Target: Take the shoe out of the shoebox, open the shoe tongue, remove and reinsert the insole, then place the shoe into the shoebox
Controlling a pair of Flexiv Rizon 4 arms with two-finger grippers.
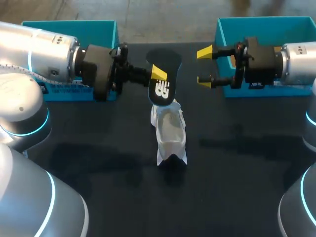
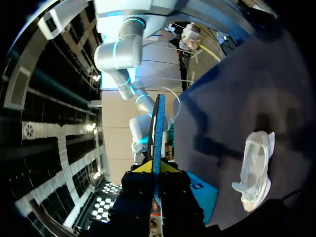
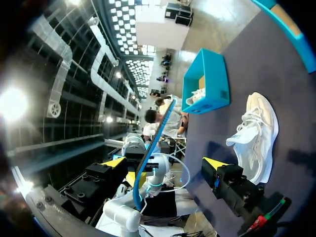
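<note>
The black table (image 1: 98, 163) carries everything. The white shoe (image 1: 170, 133) sits on its sole near the middle, in the open where both arms can get at it. Behind the shoe, off to either side, stand the left shoebox (image 1: 98, 27) and the right shoebox (image 1: 269, 24), both teal and set far enough back to leave working room. Above and just behind the shoe hangs the dark insole (image 1: 163, 79), out of the shoe and clear of it. It is tilted with its far end down and its near end raised, which I judge suits sliding it back in. The left gripper (image 1: 159, 74) is clamped on the insole's edge. The right gripper (image 1: 204, 66) is level with the insole and beside it without touching. Its fingers are spread wide and hold nothing, probably ready to steady the shoe or take the insole.
</note>
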